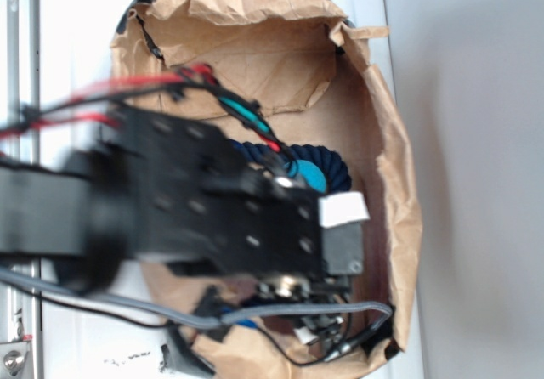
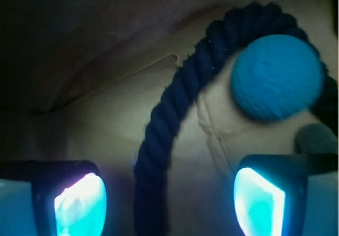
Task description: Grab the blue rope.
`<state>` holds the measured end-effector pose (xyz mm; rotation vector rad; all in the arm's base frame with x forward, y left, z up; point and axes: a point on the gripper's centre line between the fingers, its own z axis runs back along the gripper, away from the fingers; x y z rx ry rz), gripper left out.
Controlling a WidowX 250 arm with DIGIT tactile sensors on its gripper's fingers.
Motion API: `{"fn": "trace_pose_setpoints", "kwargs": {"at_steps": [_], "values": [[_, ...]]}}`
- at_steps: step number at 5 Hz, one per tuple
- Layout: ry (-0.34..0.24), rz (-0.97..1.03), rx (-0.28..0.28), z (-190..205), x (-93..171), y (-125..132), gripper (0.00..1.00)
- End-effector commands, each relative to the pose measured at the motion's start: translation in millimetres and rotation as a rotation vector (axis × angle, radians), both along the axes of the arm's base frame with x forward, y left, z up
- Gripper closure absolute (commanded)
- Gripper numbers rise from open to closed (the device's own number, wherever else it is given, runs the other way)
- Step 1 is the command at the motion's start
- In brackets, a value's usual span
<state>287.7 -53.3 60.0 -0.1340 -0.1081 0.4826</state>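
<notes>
The blue rope [image 2: 175, 98] is a thick twisted navy cord lying curved on the brown paper floor of a bag. In the wrist view it arcs from the top right, round a teal-blue ball [image 2: 276, 77], down to the bottom edge between my fingers. My gripper [image 2: 169, 204] is open, its glowing pads [image 2: 82, 204] set wide on either side of the rope, not touching it. In the exterior view the rope [image 1: 327, 156] peeks out beside the ball [image 1: 309, 175], mostly hidden under my arm [image 1: 212, 209]. Its capped ends do not show.
The brown paper bag [image 1: 399, 166] has tall crumpled walls all round. Black, red and grey cables [image 1: 280, 315] hang off my arm. A grey object [image 2: 317, 138] lies at the right below the ball. White surface lies outside the bag.
</notes>
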Motion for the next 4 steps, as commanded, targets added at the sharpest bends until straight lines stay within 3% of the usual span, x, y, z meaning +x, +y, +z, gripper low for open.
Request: {"fn": "trace_pose_setpoints", "kwargs": {"at_steps": [1, 2, 4], "values": [[-0.029, -0.018, -0.004, -14.9, 17.9, -24.9, 0.00], [-0.018, -0.014, 0.004, -21.2, 19.3, -25.7, 1.00], [-0.028, -0.020, -0.011, -21.4, 16.9, -20.0, 1.00]]}}
